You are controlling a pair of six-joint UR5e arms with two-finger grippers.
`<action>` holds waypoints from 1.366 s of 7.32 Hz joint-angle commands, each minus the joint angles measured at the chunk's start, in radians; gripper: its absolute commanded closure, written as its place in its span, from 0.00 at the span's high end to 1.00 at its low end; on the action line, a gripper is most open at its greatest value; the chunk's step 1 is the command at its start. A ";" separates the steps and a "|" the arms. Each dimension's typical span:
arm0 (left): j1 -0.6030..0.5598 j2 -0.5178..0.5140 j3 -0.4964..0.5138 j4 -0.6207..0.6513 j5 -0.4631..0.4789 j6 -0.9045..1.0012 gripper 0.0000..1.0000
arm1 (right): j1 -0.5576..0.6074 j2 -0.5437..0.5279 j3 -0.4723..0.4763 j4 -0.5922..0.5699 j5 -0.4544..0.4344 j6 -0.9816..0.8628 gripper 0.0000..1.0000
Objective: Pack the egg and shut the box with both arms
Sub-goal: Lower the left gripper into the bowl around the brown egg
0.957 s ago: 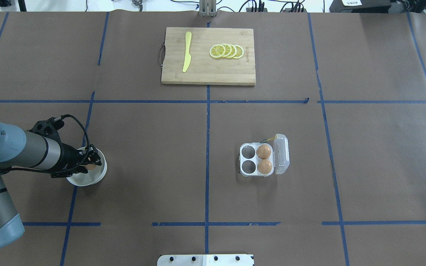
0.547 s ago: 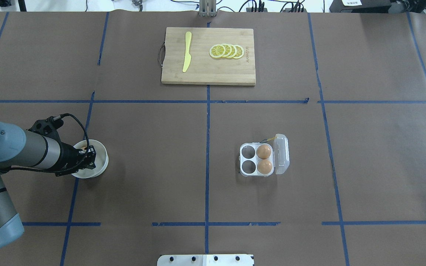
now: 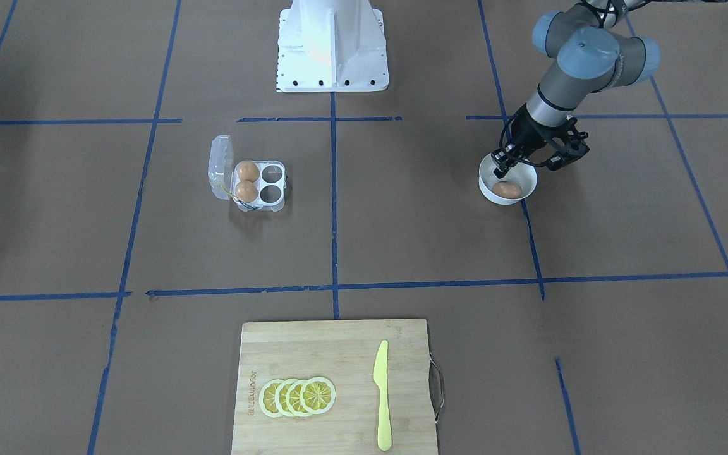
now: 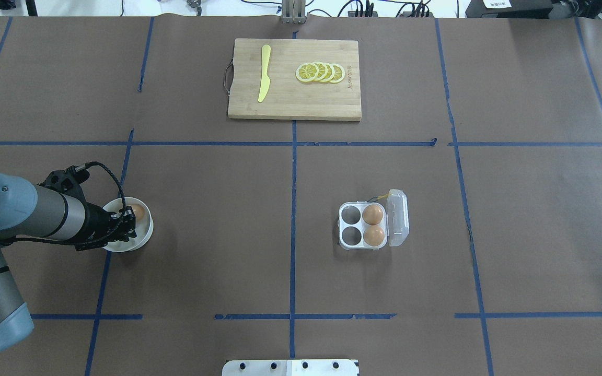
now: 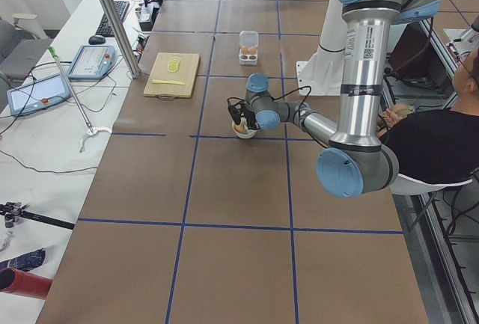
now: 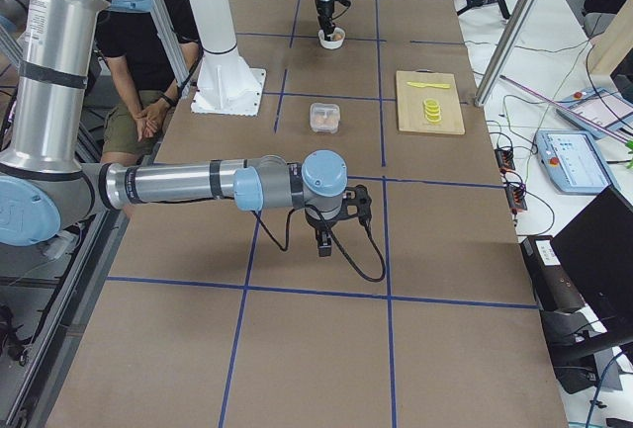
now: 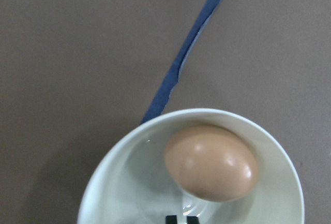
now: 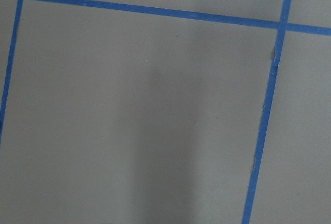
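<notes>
Egg [image 7: 211,163] lies loose in the bowl [image 7: 135,180] beside our narrow, empty left gripper [image 7: 182,219]; next, we judge, widen and straddle it.

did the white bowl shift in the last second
Yes. The white bowl slid slightly up the overhead view, widening its gap to the horizontal blue tape line below it.

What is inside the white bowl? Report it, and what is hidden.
One orange-brown egg lies loose in the white bowl. The left pincer pokes in at the rim; the floor under egg and pincer is covered.
</notes>
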 commanded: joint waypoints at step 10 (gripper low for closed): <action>-0.009 -0.016 -0.004 0.042 0.137 0.040 0.80 | 0.000 0.000 0.001 0.000 0.000 0.000 1.00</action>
